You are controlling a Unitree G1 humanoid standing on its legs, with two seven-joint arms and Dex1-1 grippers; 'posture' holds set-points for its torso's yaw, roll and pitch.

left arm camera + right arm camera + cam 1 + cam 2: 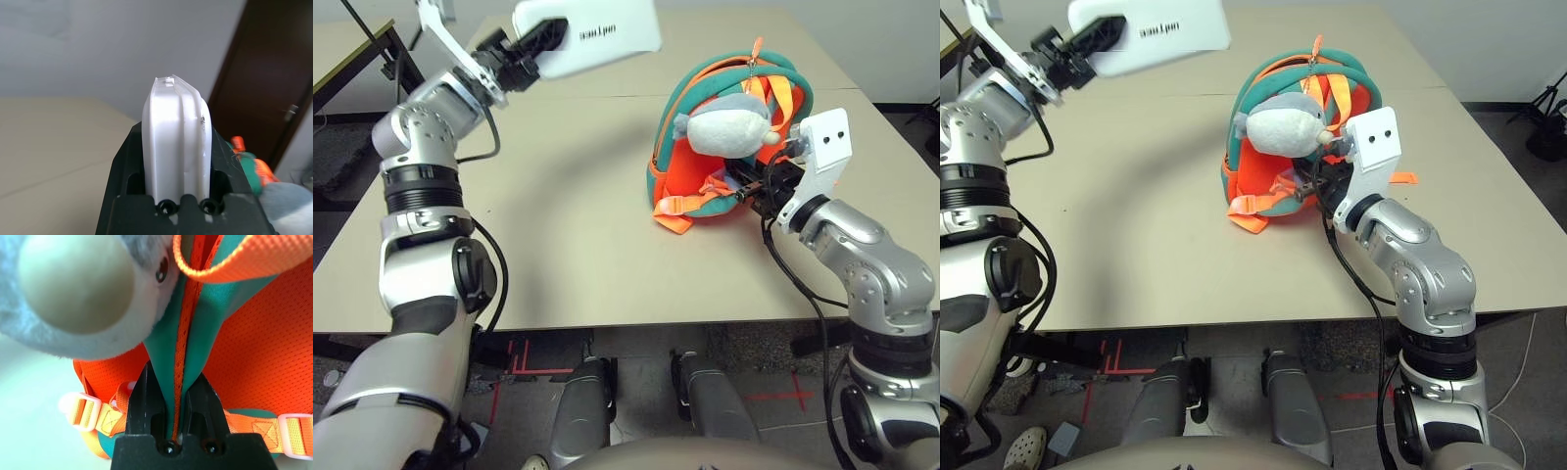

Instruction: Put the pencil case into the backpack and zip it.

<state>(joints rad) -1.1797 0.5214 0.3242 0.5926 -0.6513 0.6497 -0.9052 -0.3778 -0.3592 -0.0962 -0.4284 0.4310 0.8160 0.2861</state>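
My left gripper is raised high over the table's far left, shut on one end of the white pencil case. The case juts out level toward the right, with small dark text on its face. In the left wrist view the case stands edge-on between my black fingers. The orange backpack with teal trim stands on the right of the table, a grey-white plush fish hanging on its front. My right gripper is shut on a teal padded strap at the backpack's lower right side.
The beige table has bare room between the two arms. An orange webbing strap with a buckle trails from the backpack onto the table. A second table stands at the far left. The table's front edge runs just ahead of my body.
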